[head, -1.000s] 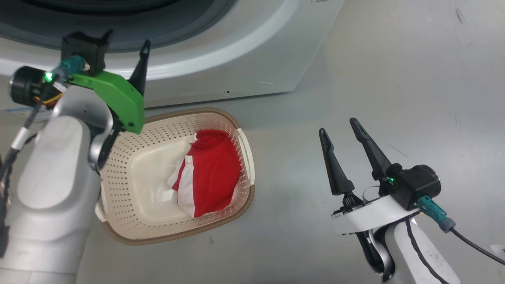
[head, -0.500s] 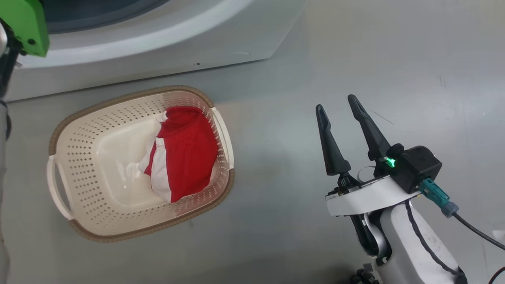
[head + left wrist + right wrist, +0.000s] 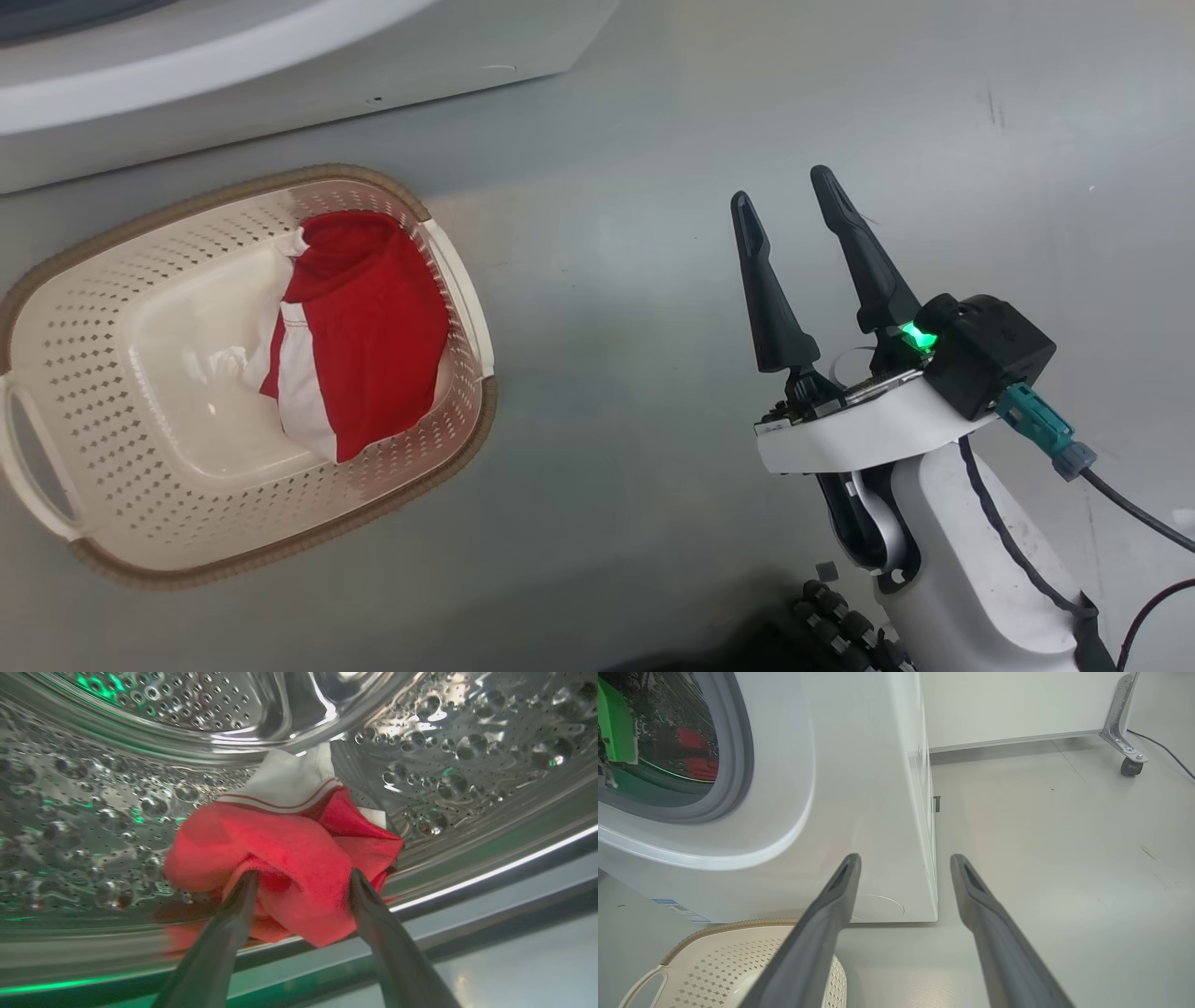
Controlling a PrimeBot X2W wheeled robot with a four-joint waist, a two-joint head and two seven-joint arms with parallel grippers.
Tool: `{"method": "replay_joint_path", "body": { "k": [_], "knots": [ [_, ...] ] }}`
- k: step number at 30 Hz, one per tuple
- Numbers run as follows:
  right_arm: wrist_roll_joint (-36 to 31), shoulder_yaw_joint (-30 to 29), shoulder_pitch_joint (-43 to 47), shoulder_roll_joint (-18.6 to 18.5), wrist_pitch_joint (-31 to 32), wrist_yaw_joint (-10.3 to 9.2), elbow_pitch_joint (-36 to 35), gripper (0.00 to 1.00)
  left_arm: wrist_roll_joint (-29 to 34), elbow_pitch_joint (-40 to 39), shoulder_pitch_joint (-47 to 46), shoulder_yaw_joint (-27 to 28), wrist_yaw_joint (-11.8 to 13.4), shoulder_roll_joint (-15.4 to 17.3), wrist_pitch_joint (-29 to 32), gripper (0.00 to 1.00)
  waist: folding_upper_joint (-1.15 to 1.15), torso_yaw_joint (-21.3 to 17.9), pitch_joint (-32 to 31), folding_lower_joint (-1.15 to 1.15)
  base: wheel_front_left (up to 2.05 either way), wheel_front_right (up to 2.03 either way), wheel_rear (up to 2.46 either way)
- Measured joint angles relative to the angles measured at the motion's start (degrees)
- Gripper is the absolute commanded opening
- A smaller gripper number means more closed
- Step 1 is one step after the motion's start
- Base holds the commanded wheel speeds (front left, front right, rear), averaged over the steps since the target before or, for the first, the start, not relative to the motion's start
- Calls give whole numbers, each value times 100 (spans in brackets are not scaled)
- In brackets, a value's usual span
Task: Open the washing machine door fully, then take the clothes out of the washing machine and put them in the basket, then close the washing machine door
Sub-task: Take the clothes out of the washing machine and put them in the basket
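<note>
Our left gripper [image 3: 302, 876] stands wide open, gripping nothing, and straddles the crumpled red-and-white fabric garment [image 3: 280, 849] dead ahead on the perforated steel drum [image 3: 93, 812]. Our right gripper [image 3: 782, 187], farther off, hangs open and empty beside the cream perforated plastic basket [image 3: 75, 317].

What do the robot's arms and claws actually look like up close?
The right gripper has two long, tapering dark fingers on a white wrist plate, a black box with a green light, a teal plug and black cable. Its forearm is glossy white. The left gripper has the same dark fingers.
</note>
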Motion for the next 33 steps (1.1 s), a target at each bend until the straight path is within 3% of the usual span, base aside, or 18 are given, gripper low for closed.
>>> {"method": "replay_joint_path", "body": {
  "k": [9, 14, 15, 17, 18, 26, 33],
  "knots": [
    [163, 69, -124, 1, 0, -93, -11, 100, -1, 307, -435, 112, 15, 180, 447, 100, 0, -218, 261, 0, 0, 0, 0],
    [178, 69, -195, 1, 0, -121, -11, 100, 32, 428, -628, 113, 169, 201, 725, 97, 0, -279, 342, 0, 0, 0, 0],
    [178, 70, -201, 2, 0, -121, -9, 100, 31, 455, -653, 114, 194, 181, 751, 61, 0, -287, 349, 0, 0, 0, 0],
    [180, 71, -215, 1, 0, -126, -9, 100, 13, 524, -677, 149, 218, 145, 856, 24, 0, -296, 356, -1, 0, 0, 0],
    [182, 75, -222, 1, 0, -131, -9, 100, 13, 527, -680, 153, 218, 145, 889, 0, 0, -300, 358, -1, 0, 0, 0],
    [227, 98, -324, 1, 0, -144, -2, 100, -63, 572, -739, 215, 261, 125, 959, 0, 0, -327, 376, -1, 0, 0, 0],
    [225, 57, -327, 1, 0, -151, 53, 100, -172, 662, -742, 237, 201, 62, 600, 0, 0, -292, 311, -1, 0, 0, 0]
  ]
}}
